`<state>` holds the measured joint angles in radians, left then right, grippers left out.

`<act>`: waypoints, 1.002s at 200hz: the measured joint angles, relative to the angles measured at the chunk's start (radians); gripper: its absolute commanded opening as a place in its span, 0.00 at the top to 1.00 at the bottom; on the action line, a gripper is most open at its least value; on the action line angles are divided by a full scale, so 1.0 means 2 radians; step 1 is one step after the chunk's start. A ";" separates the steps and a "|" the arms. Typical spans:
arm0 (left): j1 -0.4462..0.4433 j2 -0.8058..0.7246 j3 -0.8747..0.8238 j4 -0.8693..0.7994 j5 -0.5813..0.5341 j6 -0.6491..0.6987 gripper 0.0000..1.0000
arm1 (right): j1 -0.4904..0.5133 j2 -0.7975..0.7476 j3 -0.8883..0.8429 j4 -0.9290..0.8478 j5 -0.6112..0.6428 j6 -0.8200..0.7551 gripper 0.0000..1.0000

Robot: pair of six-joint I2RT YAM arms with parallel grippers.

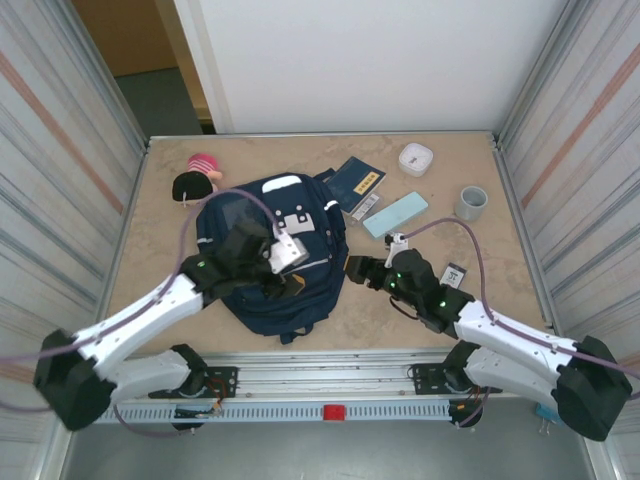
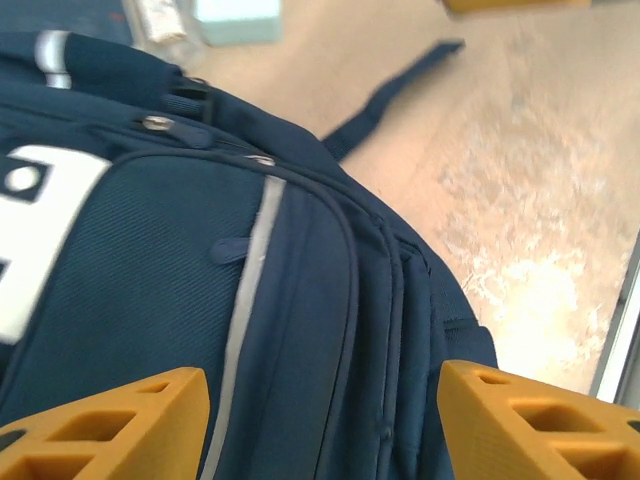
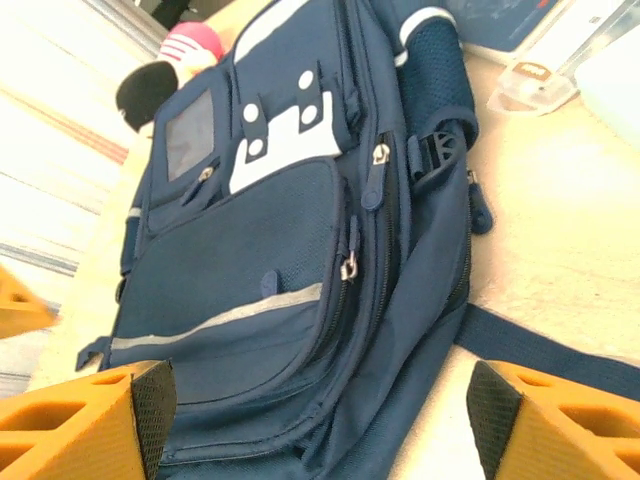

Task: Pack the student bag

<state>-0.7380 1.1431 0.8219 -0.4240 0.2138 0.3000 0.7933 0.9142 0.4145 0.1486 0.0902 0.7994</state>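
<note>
table (image 1: 495, 262): beige marbled top beneath right gripper (image 1: 356, 270) | either side of it — corrugated metal walls (image 1: 60, 130) | beyond it: white panel (image 1: 370, 60)

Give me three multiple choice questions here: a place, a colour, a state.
1. Where is the cup from the bag? A left B right C on it
2. What colour is the bag? A red B green C navy
3. How is the right gripper? A open B shut on the cup C shut on the bag
Answers: B, the top view shows the cup far right of the bag; C, its fabric is navy; A, its fingers stand wide apart, gripping nothing.
</note>
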 measured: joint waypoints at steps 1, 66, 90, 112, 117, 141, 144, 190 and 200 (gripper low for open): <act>-0.002 0.006 0.002 0.000 -0.001 0.002 0.34 | 0.000 -0.001 0.000 0.000 0.000 0.000 0.22; -0.019 0.175 0.067 0.043 -0.007 0.021 0.22 | -0.035 -0.092 -0.032 -0.026 -0.010 0.000 0.20; -0.022 0.202 0.078 0.056 -0.004 0.020 0.19 | -0.044 -0.111 -0.034 -0.046 -0.015 0.000 0.19; -0.023 0.219 0.080 0.063 -0.022 0.017 0.19 | -0.045 -0.122 -0.035 -0.056 -0.020 -0.001 0.18; -0.023 0.224 0.081 0.065 -0.029 0.017 0.19 | -0.046 -0.124 -0.035 -0.058 -0.021 -0.001 0.18; -0.024 0.243 0.083 0.071 -0.056 0.017 0.21 | -0.050 -0.126 -0.035 -0.064 -0.023 -0.004 0.18; -0.024 0.246 0.083 0.072 -0.059 0.017 0.22 | -0.050 -0.126 -0.035 -0.064 -0.023 -0.004 0.18; -0.032 0.261 0.084 0.087 -0.093 0.014 0.81 | -0.055 -0.125 -0.039 -0.068 -0.035 -0.012 0.18; -0.031 0.256 0.081 0.095 -0.097 0.022 0.93 | -0.061 -0.123 -0.039 -0.072 -0.045 -0.013 0.18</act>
<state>-0.8001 1.6543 0.9848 -0.2333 0.0193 0.3447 0.6712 0.6685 0.3363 0.0055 0.0006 0.7734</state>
